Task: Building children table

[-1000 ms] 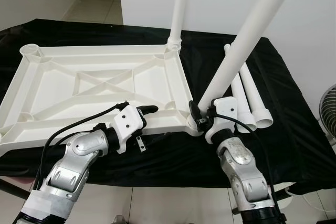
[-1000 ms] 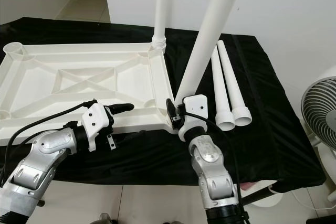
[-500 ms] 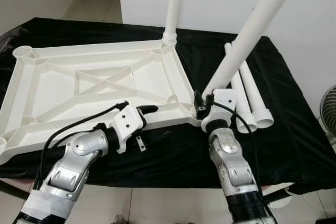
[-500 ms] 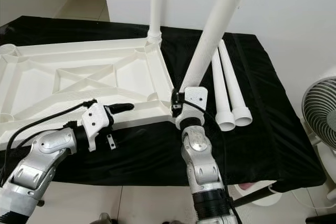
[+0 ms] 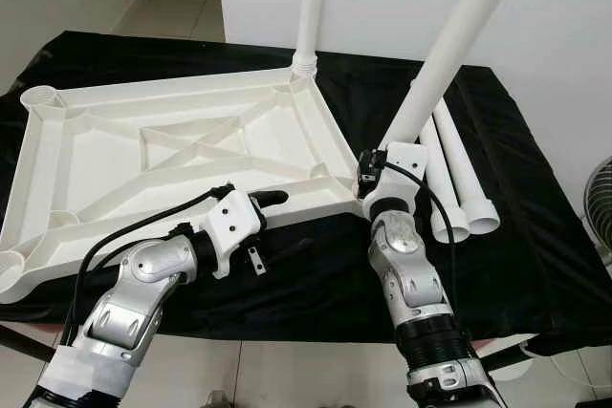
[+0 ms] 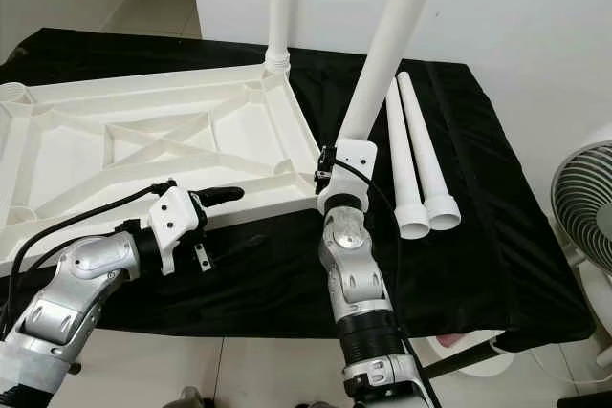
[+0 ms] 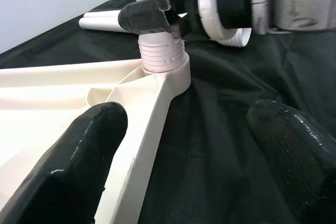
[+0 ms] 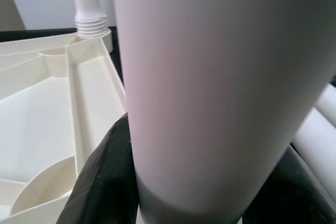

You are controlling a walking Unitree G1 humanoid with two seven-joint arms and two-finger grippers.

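Right pincer [image 5: 373, 182] clamps tilted table leg [image 5: 449, 54] in tabletop [image 5: 143, 155] near-right socket; next, straighten and screw. Left pincer [image 5: 272, 200] open.

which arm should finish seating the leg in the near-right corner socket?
Right. The right gripper is already shut on the leg just above its threaded end at the tabletop corner socket. The left gripper hovers open near the front rim, holding nothing, so it would have to reach over first.
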